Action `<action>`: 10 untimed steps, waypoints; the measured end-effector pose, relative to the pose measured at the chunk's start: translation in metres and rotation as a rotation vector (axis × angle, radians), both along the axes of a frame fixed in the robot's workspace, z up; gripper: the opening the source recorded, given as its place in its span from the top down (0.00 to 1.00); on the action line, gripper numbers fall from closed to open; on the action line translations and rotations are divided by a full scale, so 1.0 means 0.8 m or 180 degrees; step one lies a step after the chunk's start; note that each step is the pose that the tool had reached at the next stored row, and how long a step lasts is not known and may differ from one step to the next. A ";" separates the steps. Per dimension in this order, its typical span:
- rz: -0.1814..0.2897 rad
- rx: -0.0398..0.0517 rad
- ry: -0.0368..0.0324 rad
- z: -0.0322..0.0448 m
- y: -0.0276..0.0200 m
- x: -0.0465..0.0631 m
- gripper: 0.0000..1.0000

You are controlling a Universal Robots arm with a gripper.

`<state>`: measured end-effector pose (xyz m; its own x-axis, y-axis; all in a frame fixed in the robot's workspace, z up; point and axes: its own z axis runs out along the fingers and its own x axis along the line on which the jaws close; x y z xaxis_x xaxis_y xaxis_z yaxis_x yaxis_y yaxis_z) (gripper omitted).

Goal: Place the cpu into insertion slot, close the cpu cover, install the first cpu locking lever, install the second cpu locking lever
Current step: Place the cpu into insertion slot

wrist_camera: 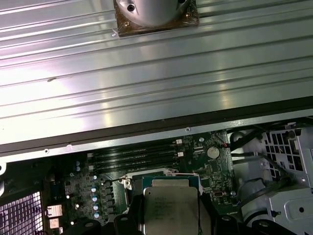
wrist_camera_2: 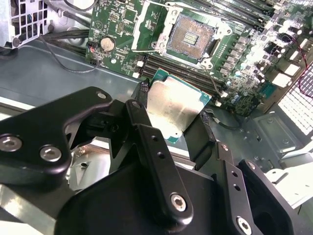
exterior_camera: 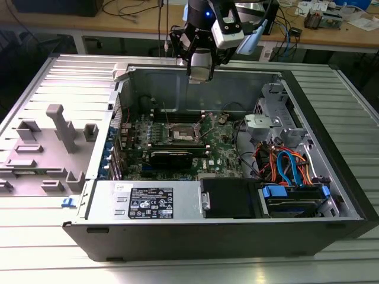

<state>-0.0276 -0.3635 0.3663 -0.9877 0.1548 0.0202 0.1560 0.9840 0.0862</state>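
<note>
My gripper (wrist_camera_2: 172,116) is shut on the cpu (wrist_camera_2: 171,107), a flat square chip with a silvery-tan top, its black fingers (wrist_camera_2: 142,122) pressing two opposite edges. In the first wrist view the cpu (wrist_camera: 171,208) hangs over the green motherboard (wrist_camera: 205,166). The insertion slot (wrist_camera_2: 190,32) lies bare, its contact field showing, with the cpu some way above and short of it. The silvery cpu cover (wrist_camera_2: 145,19) is swung back beside the slot. In the exterior view the gripper (exterior_camera: 200,74) hovers high over the case's back wall, and two thin locking levers (exterior_camera: 166,116) stand up by the slot (exterior_camera: 183,135).
The open computer case (exterior_camera: 331,148) lies on a ribbed metal table (exterior_camera: 53,83). A long black card (exterior_camera: 172,158) sits in front of the slot. A drive cage (exterior_camera: 272,106) and orange and blue cables (exterior_camera: 284,163) crowd the exterior view's right. Grey fixtures (exterior_camera: 59,127) stand outside the case.
</note>
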 end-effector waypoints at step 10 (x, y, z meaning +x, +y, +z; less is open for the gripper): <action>-0.0030 0.0000 0.0000 0.0000 0.0000 0.000 0.46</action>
<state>-0.0276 -0.3635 0.3662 -0.9862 0.1642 0.0202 0.1653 0.9825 0.0862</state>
